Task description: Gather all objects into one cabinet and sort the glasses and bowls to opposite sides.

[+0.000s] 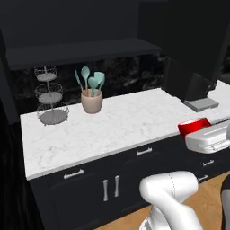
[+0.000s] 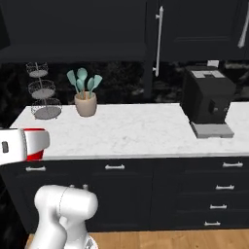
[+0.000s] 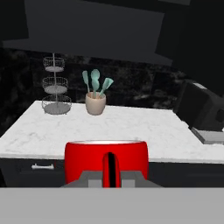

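hand (image 3: 111, 178) grips the red mug (image 3: 106, 161) by its handle, held in the air off the front edge of the white worktop (image 3: 131, 127); utensil crock (image 3: 95, 104) sits near the back edge.

Glossy red mug (image 3: 105, 162), veined marble counter (image 1: 121, 123) — wire-metal rack (image 1: 51, 96)

From my remote station I see the arm (image 1: 173, 197) as glossy white rounded shells, its bulbous elbow casing at about 5 o'clock in the left base view and at 7 o'clock in the right base view. Shading falls grey on the undersides. The hand housing (image 1: 209, 138) is a flat, pale grey-white block with soft edges, at 3 o'clock in the left base view. A small dark rectangular mark (image 2: 5, 147) sits on its side face in the right base view.
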